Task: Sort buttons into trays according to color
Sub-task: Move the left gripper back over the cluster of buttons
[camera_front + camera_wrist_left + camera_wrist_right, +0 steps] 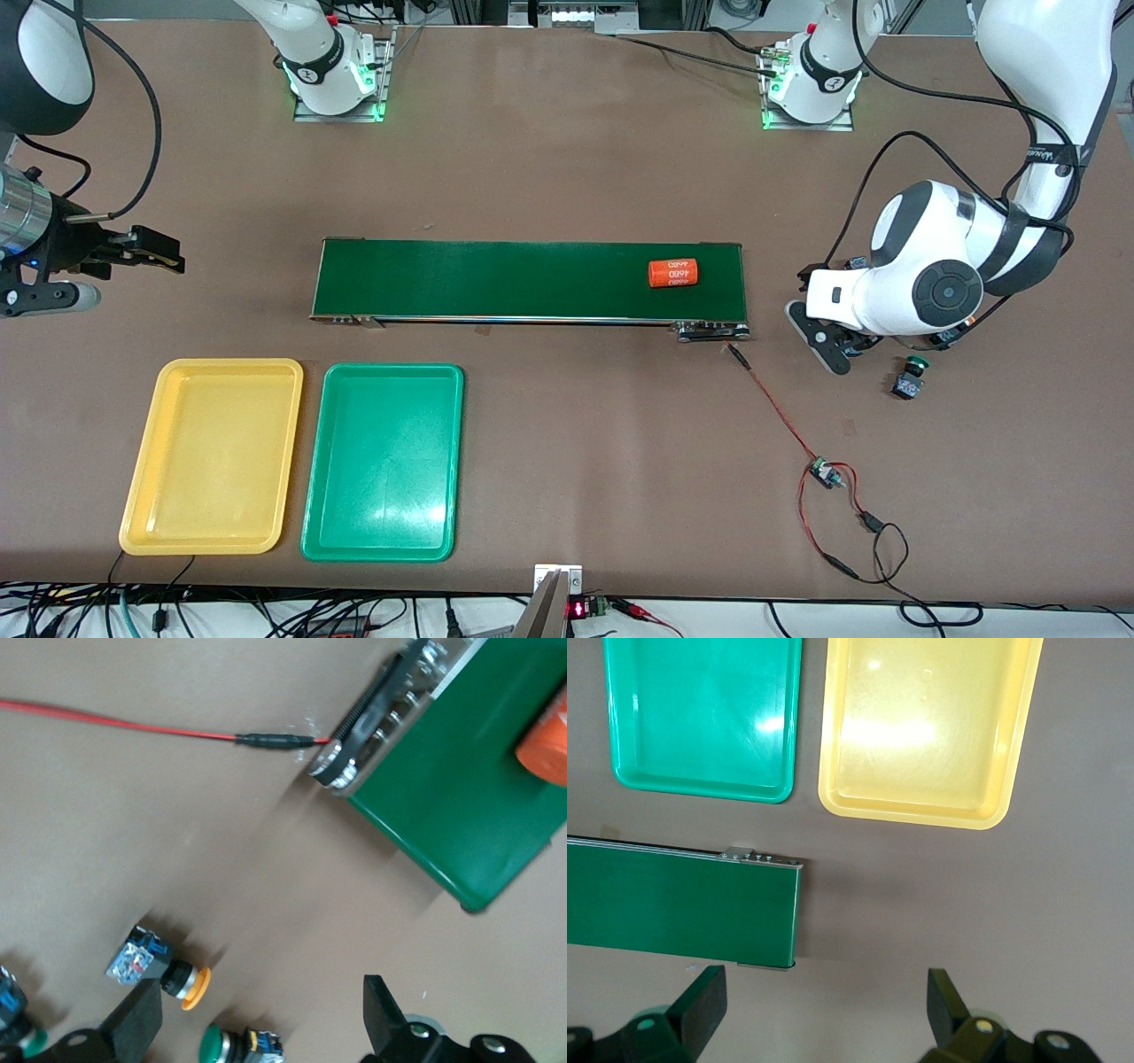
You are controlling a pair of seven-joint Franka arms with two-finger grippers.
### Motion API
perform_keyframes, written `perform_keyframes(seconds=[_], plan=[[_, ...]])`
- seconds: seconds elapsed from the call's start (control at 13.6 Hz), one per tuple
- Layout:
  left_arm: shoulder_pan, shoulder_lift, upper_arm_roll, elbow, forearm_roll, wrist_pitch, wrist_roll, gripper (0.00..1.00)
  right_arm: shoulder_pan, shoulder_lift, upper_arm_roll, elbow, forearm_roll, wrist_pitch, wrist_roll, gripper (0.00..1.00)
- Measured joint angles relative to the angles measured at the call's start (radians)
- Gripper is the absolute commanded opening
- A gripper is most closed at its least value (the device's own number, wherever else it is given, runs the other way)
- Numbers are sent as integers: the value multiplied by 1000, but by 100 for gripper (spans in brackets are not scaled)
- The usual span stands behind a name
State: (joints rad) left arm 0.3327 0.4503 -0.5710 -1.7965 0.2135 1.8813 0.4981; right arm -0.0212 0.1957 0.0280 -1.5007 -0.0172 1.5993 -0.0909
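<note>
Two trays lie side by side on the bench near the front camera, toward the right arm's end: the yellow tray (213,456) at the outside, the green tray (383,462) just beside it, both bare inside. Over the bench at that end, farther up than the trays, hangs the right hand (151,251), its fingers spread wide and holding nothing; its wrist view looks down on both trays and the belt's end. Along the middle runs the dark-green belt (496,279), with an orange cylinder (673,273) lying on it near the left arm's end. A red wire (775,408) trails from that end toward the front camera. The left hand (261,1014) hangs low over the bench past the belt, fingers wide and empty. Under it lie a yellow button (159,966) and a green button (232,1045), both tipped on their sides, close together. Another green button (911,376) lies nearer the camera than the left arm.
</note>
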Motion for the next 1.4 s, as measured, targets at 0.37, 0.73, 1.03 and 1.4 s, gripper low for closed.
perform_keyframes(seconds=[0.37, 0.73, 1.03, 1.4], plan=[[3, 0, 0, 18, 0, 0, -414, 100, 0, 0, 0, 0, 0, 0, 0, 100], [10, -1, 5, 157, 1, -78, -497, 100, 0, 0, 0, 0, 0, 0, 0, 100], [32, 0, 7, 218, 0, -142, -497, 100, 0, 0, 0, 0, 0, 0, 0, 100], [70, 103, 24, 206, 0, -146, -509, 100, 0, 0, 0, 0, 0, -1, 0, 100]])
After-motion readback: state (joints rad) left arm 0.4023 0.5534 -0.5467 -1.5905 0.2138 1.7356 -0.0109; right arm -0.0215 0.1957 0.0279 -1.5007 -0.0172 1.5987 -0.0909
